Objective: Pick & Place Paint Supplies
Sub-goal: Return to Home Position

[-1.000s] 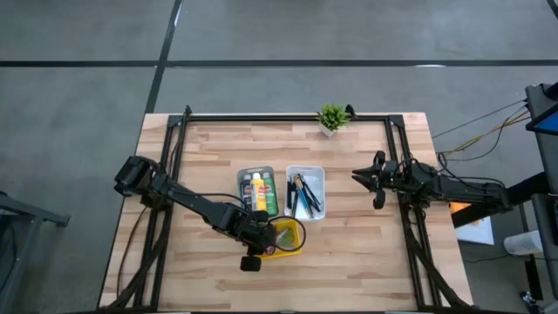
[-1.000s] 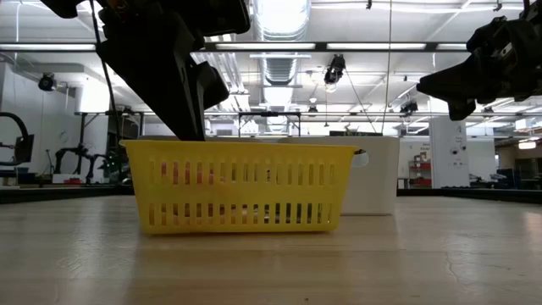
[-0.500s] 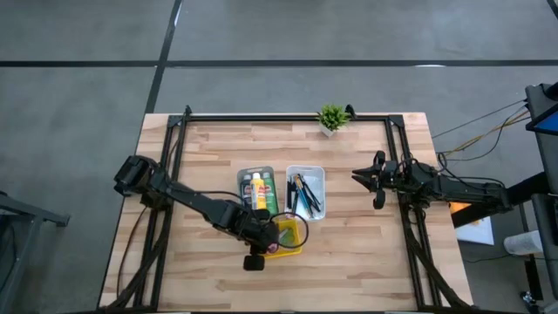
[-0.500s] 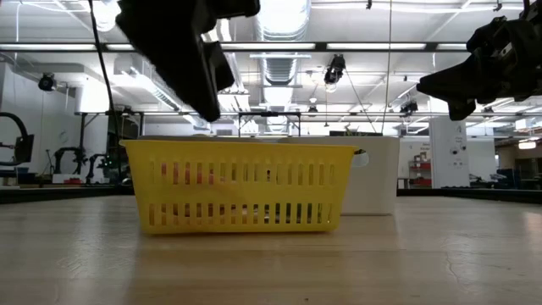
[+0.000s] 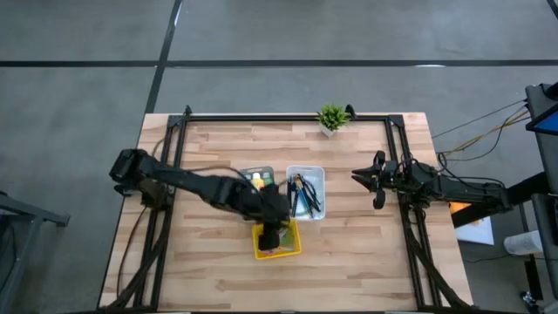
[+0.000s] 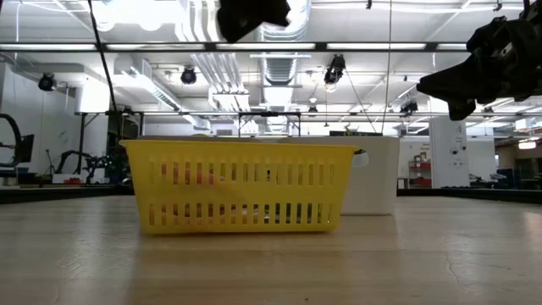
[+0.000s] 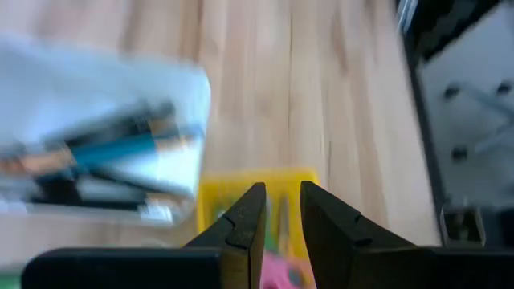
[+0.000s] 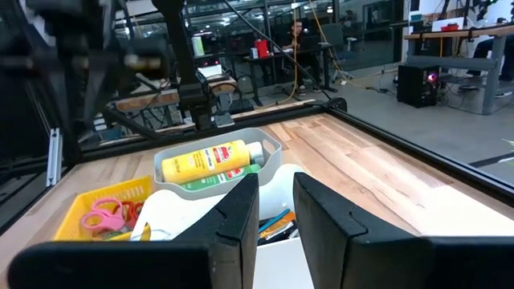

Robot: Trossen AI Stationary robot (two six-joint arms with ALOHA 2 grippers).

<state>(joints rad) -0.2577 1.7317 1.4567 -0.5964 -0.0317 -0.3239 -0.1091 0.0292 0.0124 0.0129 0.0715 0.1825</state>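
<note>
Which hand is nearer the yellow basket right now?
Left. The left hand hangs directly above the yellow basket; the right hand waits far off near the table's right side.

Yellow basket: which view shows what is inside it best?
The right wrist view: the yellow basket is seen from above, pink-handled scissors inside. The high view has the left hand over it; the low view shows only its slatted wall.

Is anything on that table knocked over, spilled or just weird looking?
Nothing stands out. The yellow basket sits level on the table, the paint bottles lie in their grey tray, and the brushes and pencils stay inside the white tray.
</note>
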